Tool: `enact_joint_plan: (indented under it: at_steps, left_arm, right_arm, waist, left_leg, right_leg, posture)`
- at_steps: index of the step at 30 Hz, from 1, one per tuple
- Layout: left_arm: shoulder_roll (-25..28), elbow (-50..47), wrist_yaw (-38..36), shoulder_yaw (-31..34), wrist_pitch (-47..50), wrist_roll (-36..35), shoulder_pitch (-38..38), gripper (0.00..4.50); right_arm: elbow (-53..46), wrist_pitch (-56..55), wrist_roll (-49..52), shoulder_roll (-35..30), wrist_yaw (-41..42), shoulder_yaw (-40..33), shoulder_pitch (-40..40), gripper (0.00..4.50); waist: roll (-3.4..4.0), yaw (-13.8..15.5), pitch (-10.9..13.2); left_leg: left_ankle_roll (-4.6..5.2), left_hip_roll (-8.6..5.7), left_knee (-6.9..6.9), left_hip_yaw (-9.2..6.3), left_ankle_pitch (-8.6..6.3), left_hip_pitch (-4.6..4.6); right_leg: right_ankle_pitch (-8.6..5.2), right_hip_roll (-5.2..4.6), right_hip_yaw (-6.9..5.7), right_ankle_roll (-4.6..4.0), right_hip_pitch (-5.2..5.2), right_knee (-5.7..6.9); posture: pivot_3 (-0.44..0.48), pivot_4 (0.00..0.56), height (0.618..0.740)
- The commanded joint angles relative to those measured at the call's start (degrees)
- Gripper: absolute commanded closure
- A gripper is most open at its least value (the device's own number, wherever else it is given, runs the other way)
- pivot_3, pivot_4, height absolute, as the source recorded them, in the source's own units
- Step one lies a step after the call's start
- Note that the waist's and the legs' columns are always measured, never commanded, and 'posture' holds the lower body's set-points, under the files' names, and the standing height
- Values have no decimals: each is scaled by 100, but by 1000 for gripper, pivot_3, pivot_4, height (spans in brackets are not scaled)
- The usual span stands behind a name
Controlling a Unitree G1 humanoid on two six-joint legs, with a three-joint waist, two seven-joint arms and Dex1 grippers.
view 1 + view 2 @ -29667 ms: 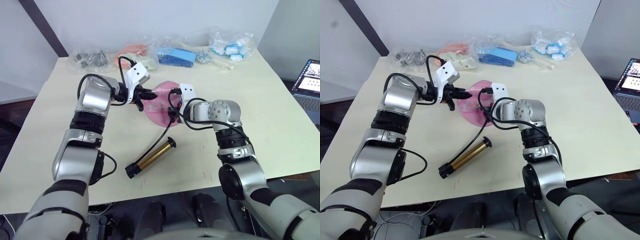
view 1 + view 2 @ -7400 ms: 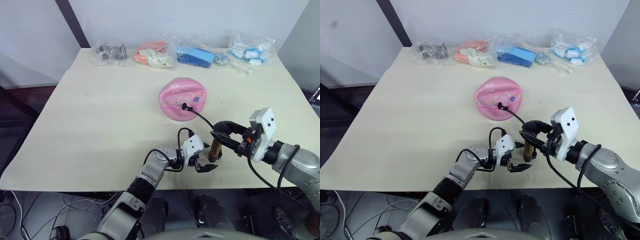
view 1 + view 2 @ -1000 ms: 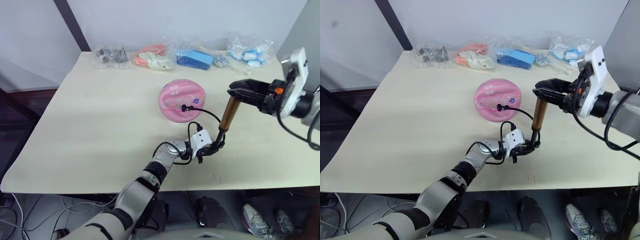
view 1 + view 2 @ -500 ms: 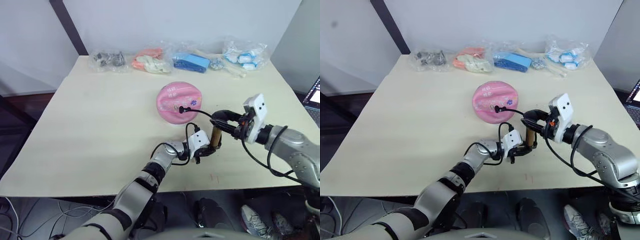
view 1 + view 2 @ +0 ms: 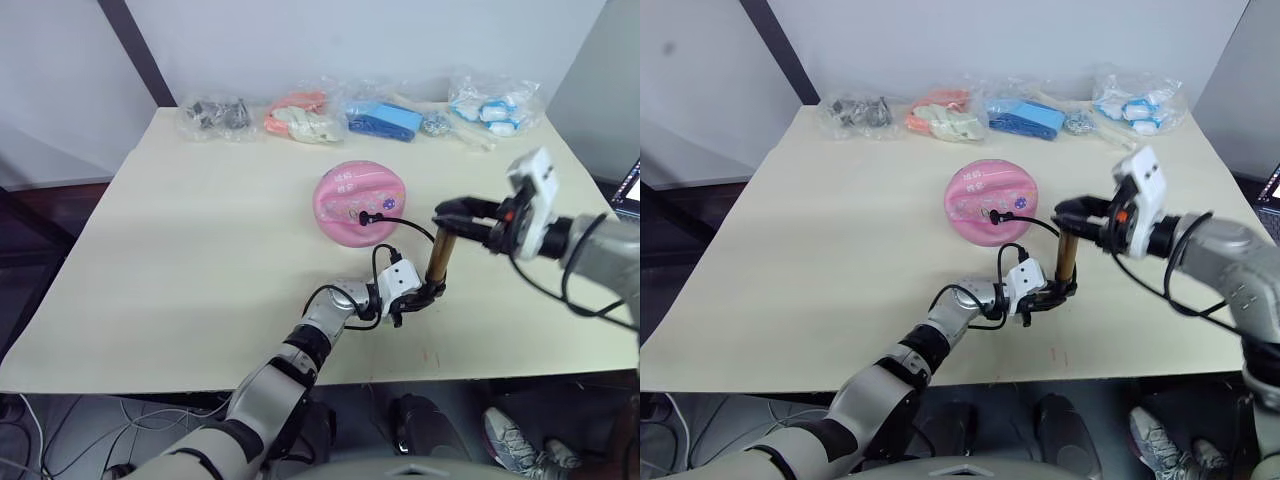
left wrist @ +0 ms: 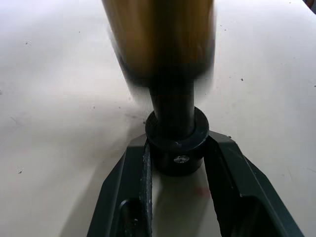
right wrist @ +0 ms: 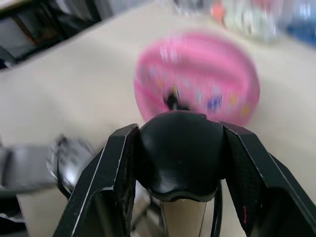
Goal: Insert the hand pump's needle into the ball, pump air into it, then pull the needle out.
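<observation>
Hand pump (image 5: 439, 257) stands upright on table (image 5: 180, 240); left gripper (image 5: 418, 297) clamps its plunger handle, right gripper (image 5: 452, 214) grips its top. Hose (image 5: 402, 222) runs into pink ball (image 5: 360, 202).

I see a cream table (image 5: 200, 230) stretching ahead of me, and I place everything else by it. Along its far edge lies a row of clear plastic bags. At the left end of that row is a bag of dark grey metal parts (image 5: 218, 115). Next to it sits a bag of orange and pale pieces (image 5: 300, 115), then a bag with blue items (image 5: 385, 118) near the middle of the far edge. Toward the table's far right corner rests a bag of white and blue items (image 5: 492, 105). A dark post (image 5: 130, 48) rises behind the table's far left corner.
</observation>
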Motion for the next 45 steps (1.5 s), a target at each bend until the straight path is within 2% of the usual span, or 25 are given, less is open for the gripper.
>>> enact_joint_plan:
  at_steps: [1,7,13,17,23,26,30,36,39,41,45]
  left_arm:
    - [27,264,-10,-188,120,253,164,3483]
    - [13,290,11,-179,98,250,163,3483]
    - [30,270,0,-179,115,247,171,3483]
    - [39,253,-13,-183,125,238,169,3483]
    - [63,182,-40,-197,139,229,211,3483]
    - [86,148,-59,-202,148,230,231,3483]
    - [89,116,-75,-204,166,227,241,3483]
    - [82,81,-85,-203,196,215,247,3483]
    - [89,68,-87,-201,213,213,245,3483]
    - [93,62,-81,-198,223,212,241,3483]
    - [102,68,-64,-194,221,214,248,3483]
  right_arm:
    - [-12,149,354,-313,-241,-766,-778,2553]
    - [361,497,736,-660,-297,-955,-1584,2553]
    - [304,547,940,-657,-425,-1038,-1608,2553]
    - [-199,281,705,-343,-473,-911,-526,2553]
    - [-741,-563,-139,19,-292,-323,1157,2553]
    - [-685,-931,-541,238,-275,112,1720,2553]
    - [-349,-1430,-1169,575,-234,727,2258,2553]
    - [291,-1799,-2006,1098,-311,1522,2572,2558]
    - [414,-1908,-2206,1201,-232,1632,2659,2558]
    - [254,-1867,-2140,1174,-209,1474,2623,2558]
    - [-482,-1539,-1412,947,-249,560,2140,2558]
  waist:
    - [-1,12,1]
    - [1,36,4]
    - [1,64,6]
    - [-6,92,2]
    - [-42,64,-26]
    - [-51,58,-30]
    - [-53,22,-37]
    - [-70,-32,-70]
    - [-82,-42,-81]
    - [-95,-44,-94]
    - [-80,-36,-82]
  left_leg:
    - [0,-1,0,0,0,-6]
    - [2,-21,8,4,1,-51]
    - [2,-22,9,4,1,-62]
    - [2,-21,8,-1,1,-65]
    - [3,-15,7,-2,1,-34]
    - [2,-5,-1,-2,0,23]
    - [2,5,-5,5,0,48]
    - [1,11,-7,1,0,73]
    - [0,13,-26,-3,-1,120]
    - [-1,18,-34,-3,-2,131]
    - [-1,18,-34,-3,-2,128]
  right_leg:
    - [0,-2,-1,-1,-5,-1]
    - [2,-26,0,2,-50,11]
    - [2,-29,-4,2,-62,15]
    - [1,-29,-9,2,-62,12]
    - [-2,-20,-9,6,-40,22]
    - [-16,-6,-6,21,15,15]
    - [-19,6,0,22,33,12]
    - [-22,11,-4,18,60,6]
    - [-28,11,-7,16,111,-13]
    - [-38,12,-9,11,118,-16]
    - [-38,12,-10,11,116,-16]
  posture:
    - [0,150,740]
    - [0,150,740]
    - [0,150,740]
    - [0,150,740]
    - [0,150,740]
    - [0,150,740]
    - [0,150,740]
    - [0,150,740]
    - [0,150,740]
    - [0,150,740]
    - [0,150,740]
